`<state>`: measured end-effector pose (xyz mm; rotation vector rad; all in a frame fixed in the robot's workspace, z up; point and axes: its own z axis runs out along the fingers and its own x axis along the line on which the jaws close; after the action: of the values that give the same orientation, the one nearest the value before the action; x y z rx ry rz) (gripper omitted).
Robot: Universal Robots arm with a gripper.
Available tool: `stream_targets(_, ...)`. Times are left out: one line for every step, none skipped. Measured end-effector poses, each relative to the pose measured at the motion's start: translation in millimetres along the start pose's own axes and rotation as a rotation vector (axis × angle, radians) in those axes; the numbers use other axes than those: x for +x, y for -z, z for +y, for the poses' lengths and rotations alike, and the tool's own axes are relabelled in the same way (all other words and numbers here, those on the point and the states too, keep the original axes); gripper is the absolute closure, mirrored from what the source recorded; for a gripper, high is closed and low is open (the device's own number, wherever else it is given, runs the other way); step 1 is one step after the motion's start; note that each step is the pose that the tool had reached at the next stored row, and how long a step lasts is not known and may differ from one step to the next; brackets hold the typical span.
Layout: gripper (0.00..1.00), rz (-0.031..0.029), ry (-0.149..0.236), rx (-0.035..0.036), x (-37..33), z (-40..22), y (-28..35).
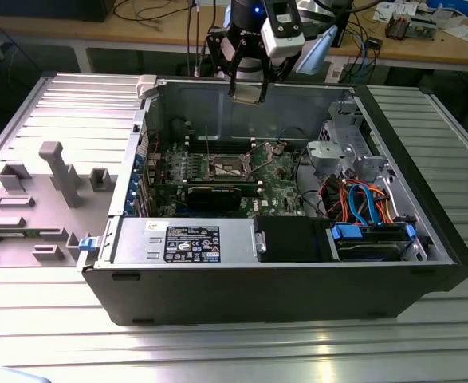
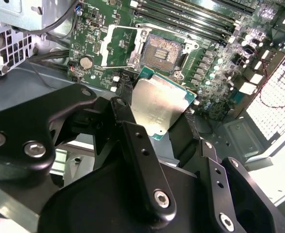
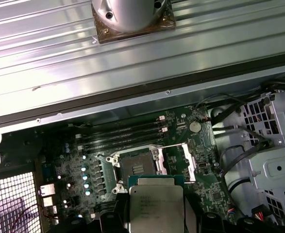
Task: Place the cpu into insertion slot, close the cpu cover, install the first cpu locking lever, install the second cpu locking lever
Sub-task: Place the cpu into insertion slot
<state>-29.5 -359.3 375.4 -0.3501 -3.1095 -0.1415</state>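
Note:
My gripper (image 1: 248,89) hangs above the board of the open computer case, shut on the cpu (image 1: 248,96). In both wrist views the cpu (image 2: 157,108) (image 3: 156,208) is a flat silver square on a green backing, clamped by its edges between the black fingers (image 2: 128,127). Well below it, the insertion slot (image 2: 160,51) (image 3: 136,168) (image 1: 226,166) lies uncovered on the green board, its dark contact field showing. The cpu cover (image 2: 119,46) (image 3: 182,162) is swung back and lies open beside the slot.
Memory slots (image 3: 123,132) run along the slot's far side, and a long black graphics card (image 1: 214,195) along its near side. The case also holds a power supply (image 1: 187,241), a metal drive cage (image 1: 344,145) and orange and blue cables (image 1: 363,199). A grey fixture (image 1: 58,171) stands at the exterior view's left.

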Motion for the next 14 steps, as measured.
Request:
stream_targets(0.46, -0.0009, -0.011, -0.0002, 0.0, 0.0, 0.0)
stream_targets(0.46, -0.0009, -0.011, -0.0002, 0.0, 0.0, 0.0)
stream_targets(0.46, -0.0009, -0.011, -0.0002, 0.0, 0.0, 0.0)
stream_targets(0.46, -0.0010, -0.011, -0.0002, 0.0, 0.0, 0.0)
stream_targets(0.46, -0.0009, -0.011, -0.0002, 0.0, 0.0, 0.0)
stream_targets(0.46, -0.0010, -0.011, -0.0003, 0.0, 0.0, 0.0)
stream_targets(0.46, -0.0010, -0.011, -0.0002, 0.0, 0.0, 0.0)
stream_targets(0.46, -0.0010, -0.011, -0.0003, 0.0, 0.0, 0.0)
stream_targets(0.46, -0.0010, -0.011, -0.0002, 0.0, 0.0, 0.0)
stream_targets(0.46, -0.0010, -0.012, -0.0003, 0.0, 0.0, 0.0)
stream_targets(0.46, -0.0010, -0.012, -0.0003, 0.0, 0.0, 0.0)
stream_targets(0.46, -0.0010, -0.012, -0.0002, 0.0, 0.0, 0.0)
stream_targets(0.46, -0.0010, -0.012, -0.0003, 0.0, 0.0, 0.0)
stream_targets(0.46, -0.0010, -0.012, -0.0002, 0.0, 0.0, 0.0)
